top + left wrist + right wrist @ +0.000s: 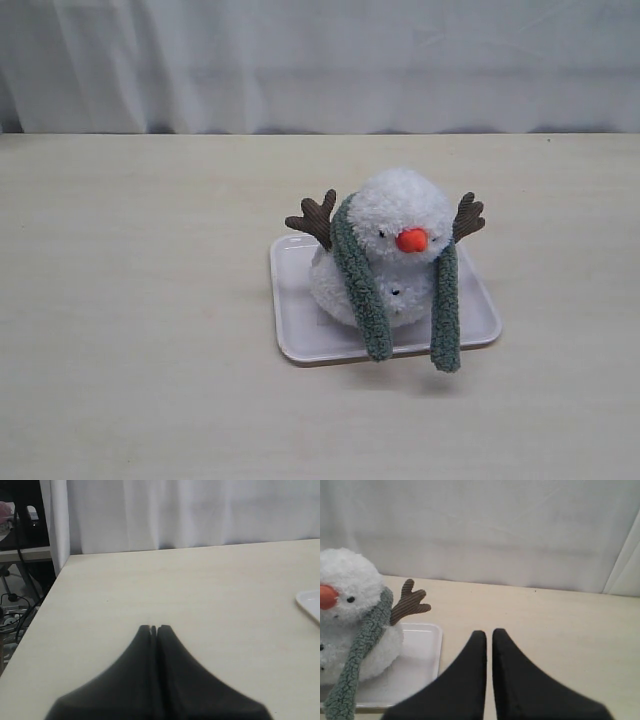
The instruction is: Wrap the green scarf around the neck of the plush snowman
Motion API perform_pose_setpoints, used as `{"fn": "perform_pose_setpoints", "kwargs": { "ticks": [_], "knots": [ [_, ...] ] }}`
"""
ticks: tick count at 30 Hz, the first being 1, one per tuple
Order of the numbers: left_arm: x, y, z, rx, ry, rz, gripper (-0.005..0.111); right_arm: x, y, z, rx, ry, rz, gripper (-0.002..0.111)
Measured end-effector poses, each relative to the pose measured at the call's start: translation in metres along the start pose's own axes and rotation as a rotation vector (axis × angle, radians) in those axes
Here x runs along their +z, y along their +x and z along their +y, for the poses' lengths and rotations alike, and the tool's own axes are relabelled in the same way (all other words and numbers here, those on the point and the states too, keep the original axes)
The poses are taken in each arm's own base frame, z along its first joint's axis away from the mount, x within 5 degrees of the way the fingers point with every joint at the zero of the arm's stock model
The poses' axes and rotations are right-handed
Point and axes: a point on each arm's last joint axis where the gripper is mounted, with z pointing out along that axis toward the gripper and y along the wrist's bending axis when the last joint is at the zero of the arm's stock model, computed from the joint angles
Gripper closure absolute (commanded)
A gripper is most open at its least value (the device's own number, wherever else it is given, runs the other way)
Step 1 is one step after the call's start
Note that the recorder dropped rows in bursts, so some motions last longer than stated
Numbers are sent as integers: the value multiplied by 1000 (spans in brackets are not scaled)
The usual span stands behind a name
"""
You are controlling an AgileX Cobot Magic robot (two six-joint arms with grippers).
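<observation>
Only one plush snowman point(395, 215) is seen, seated on one white tray point(300, 330) near the middle of the table point(130, 300). It is fluffy and white, with an orange nose, tiny dark eyes and two brown branch arms. One green scarf point(362, 290) is laid around its neck, and both fuzzy ends are hung down the front. Two grippers are seen. The left gripper point(154, 628) is pressed tight and the right gripper point(489, 632) is closed to a thin gap, with nothing held.

Bare tabletop point(130, 340) L, R & front of white tray point(300, 330): wide room. Obstacle mid-table: plush snowman point(400, 205) on tray, green scarf point(360, 285) ends draping front rim.
</observation>
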Motion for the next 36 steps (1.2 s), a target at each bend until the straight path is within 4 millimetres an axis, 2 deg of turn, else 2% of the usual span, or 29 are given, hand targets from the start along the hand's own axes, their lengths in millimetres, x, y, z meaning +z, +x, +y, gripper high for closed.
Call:
{"fn": "perform_pose_setpoints", "kwargs": {
  "ticks": [15, 36],
  "knots": [
    [0, 0, 0, 0, 0, 0, 107, -1, 13, 0, 20, 4, 141, 104],
    [0, 0, 0, 0, 0, 0, 107, -1, 14, 0, 31, 5, 151, 104]
  ]
}}
